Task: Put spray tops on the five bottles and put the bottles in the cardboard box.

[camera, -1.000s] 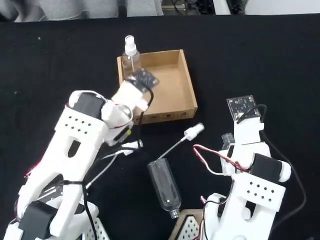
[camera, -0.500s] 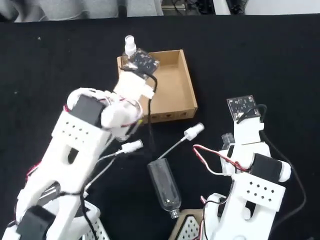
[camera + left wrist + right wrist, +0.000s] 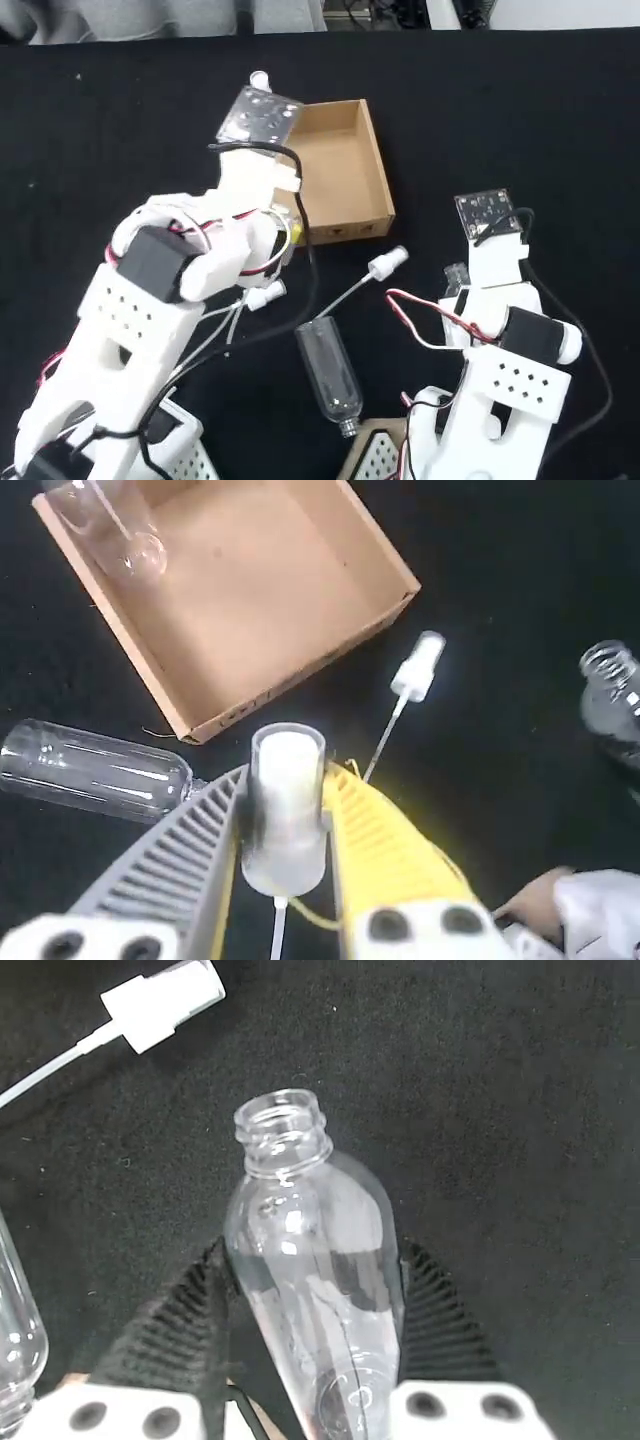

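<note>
My left gripper (image 3: 287, 780) is shut on a white spray top (image 3: 285, 815) whose tube hangs down; from above this spray top (image 3: 262, 296) sits under the left arm, in front of the cardboard box (image 3: 345, 232). A capped bottle (image 3: 259, 80) stands in the far left corner of the box (image 3: 260, 590). My right gripper (image 3: 312, 1260) is shut on a clear bottle (image 3: 305, 1250) with a bare neck, right of the box (image 3: 455, 278). A second capless bottle (image 3: 330, 372) lies between the arms. A loose spray top (image 3: 388, 262) lies near it.
Black cloth (image 3: 520, 110) covers the table, with free room at the back and right. The left arm's wrist (image 3: 258, 120) hangs over the box's left wall. A flat cardboard piece (image 3: 375, 452) lies at the front edge between the arm bases.
The left arm's wrist has swung back and up over the box's left edge, now hiding most of the capped bottle. The held spray top has risen with the gripper. The right arm is still.
</note>
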`<control>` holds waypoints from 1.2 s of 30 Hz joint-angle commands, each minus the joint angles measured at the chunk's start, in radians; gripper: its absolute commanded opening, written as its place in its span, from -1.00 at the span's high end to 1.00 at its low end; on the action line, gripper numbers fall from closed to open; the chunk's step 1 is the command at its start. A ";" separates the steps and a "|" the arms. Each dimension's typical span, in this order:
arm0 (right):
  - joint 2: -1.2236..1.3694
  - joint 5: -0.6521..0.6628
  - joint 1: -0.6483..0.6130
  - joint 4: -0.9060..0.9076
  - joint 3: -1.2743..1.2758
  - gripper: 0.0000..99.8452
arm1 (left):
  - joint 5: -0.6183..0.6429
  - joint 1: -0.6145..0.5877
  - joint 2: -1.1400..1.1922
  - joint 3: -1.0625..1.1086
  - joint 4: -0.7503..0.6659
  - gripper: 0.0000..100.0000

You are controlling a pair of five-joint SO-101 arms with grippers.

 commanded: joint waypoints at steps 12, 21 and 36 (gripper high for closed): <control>-0.203 -0.037 0.017 -0.028 -0.013 0.81 | 0.155 0.001 -0.198 -0.016 -0.032 0.94; -0.237 -0.038 -0.060 -0.068 0.035 0.81 | 0.196 0.001 -0.325 0.193 -0.213 0.94; -0.414 -0.115 -0.164 -0.153 0.145 0.81 | 0.227 -0.113 -0.617 0.556 -0.543 0.94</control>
